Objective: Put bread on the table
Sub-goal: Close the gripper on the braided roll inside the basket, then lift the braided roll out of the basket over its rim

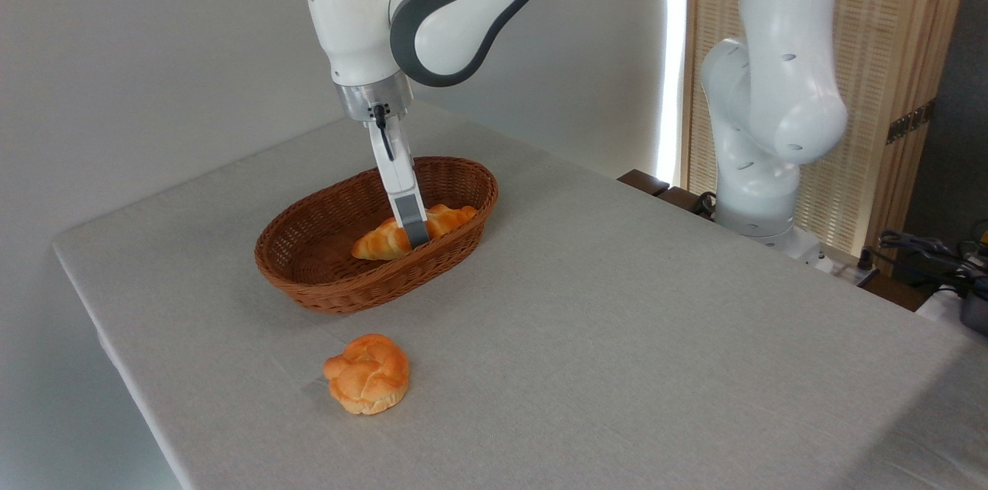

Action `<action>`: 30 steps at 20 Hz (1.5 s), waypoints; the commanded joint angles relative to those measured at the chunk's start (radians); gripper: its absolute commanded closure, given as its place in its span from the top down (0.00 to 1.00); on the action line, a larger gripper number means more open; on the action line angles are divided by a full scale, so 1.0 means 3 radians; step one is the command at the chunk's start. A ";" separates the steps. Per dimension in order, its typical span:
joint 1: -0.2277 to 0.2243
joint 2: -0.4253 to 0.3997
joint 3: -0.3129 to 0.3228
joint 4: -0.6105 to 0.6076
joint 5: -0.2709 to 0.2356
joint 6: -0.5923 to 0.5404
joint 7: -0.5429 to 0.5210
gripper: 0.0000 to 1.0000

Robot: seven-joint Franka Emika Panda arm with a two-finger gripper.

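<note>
The bread (390, 238), a braided golden loaf with pointed ends, lies inside the brown wicker basket (324, 285), toward its 3 o'clock side, one tip pointing to the rim at about 2 o'clock and the other toward the basket's middle; the hand (417, 234) reaches down into the basket from above, tilted slightly, and its one visible finger crosses the loaf's middle; the second finger is hidden behind the first, so whether the hand is closed on the loaf or only straddling it I cannot tell; the loaf appears to rest on the basket floor, not raised; the step in hand looks like the grasp itself, with the lift and transfer not yet done; the next move calls for a firm pinch across the loaf's waist, then a rise high enough for both pointed ends to pass over the rim, then a carry to bare bench (617, 336); the open cloth at 3 o'clock of the basket seems the safest spot; a small knotted bun (368, 373) sits on the bench at 6 o'clock of the basket, well apart from it, and is best avoided when setting down.
</note>
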 commanded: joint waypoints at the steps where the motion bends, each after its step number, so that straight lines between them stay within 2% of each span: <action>1: 0.0000 -0.0012 0.0016 -0.0018 -0.0045 0.0073 0.0023 0.39; 4: 0.0011 -0.0022 0.0022 0.0002 -0.0091 0.0073 0.0023 0.40; 11: 0.0026 -0.0047 0.0103 0.0344 -0.0581 0.0058 0.0002 0.41; 15: 0.0026 -0.0118 0.0236 0.0365 -0.0638 0.0007 -0.0013 0.41; 18: 0.0026 -0.0221 0.0440 0.0441 -0.0598 -0.0329 0.0023 0.44; 21: 0.0021 -0.0343 0.0762 0.0544 -0.0506 -0.0744 0.0191 0.48; 23: 0.0021 -0.0400 0.0905 0.0544 -0.0363 -0.0943 0.0400 0.49; 24: 0.0021 -0.0400 0.0982 0.0544 -0.0251 -0.1046 0.0482 0.53; 26: 0.0021 -0.0380 0.1090 0.0514 -0.0056 -0.1108 0.0605 0.60; 30: 0.0021 -0.0298 0.1330 0.0335 0.0098 -0.1073 0.0830 0.70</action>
